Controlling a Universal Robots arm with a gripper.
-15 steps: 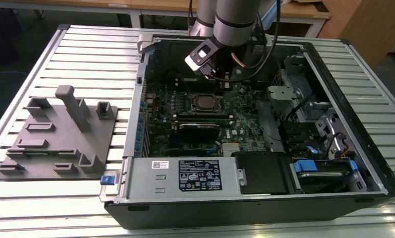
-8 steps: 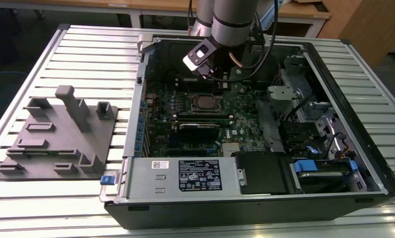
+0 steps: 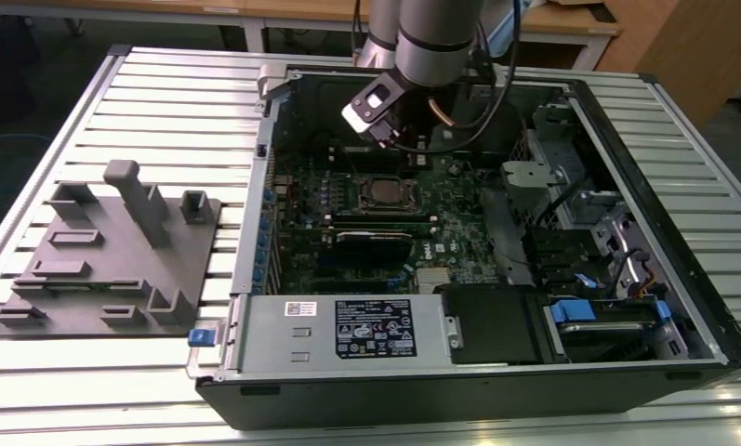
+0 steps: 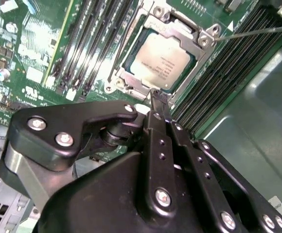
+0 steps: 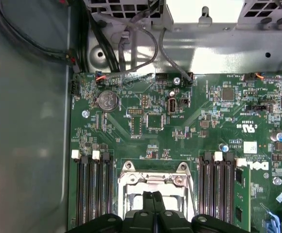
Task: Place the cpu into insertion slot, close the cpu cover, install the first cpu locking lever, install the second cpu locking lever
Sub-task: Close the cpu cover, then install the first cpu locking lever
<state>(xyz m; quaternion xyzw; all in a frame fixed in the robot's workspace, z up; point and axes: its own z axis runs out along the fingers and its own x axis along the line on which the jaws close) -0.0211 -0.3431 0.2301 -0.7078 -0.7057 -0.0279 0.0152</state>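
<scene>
Two fingers (image 4: 161,114) of the gripper (image 4: 159,103) are pressed together with nothing between them, their tip just beside the lower edge of the socket. In the first wrist view the gripper (image 5: 153,196) hangs over the cover (image 5: 153,180). The cpu (image 4: 158,60) lies flat in the socket, its silver top showing through the window of the cover (image 4: 126,77), which is down around it. One thin lever (image 4: 117,56) runs along a side of the socket; a second lever (image 4: 257,31) juts out from a corner across the memory slots (image 4: 228,68). Farther out lies the green board (image 5: 180,126). In the exterior view the case (image 3: 618,372) sits open on a slatted table (image 3: 159,93), with a grey fixture (image 3: 110,251) to the exterior view's left.
</scene>
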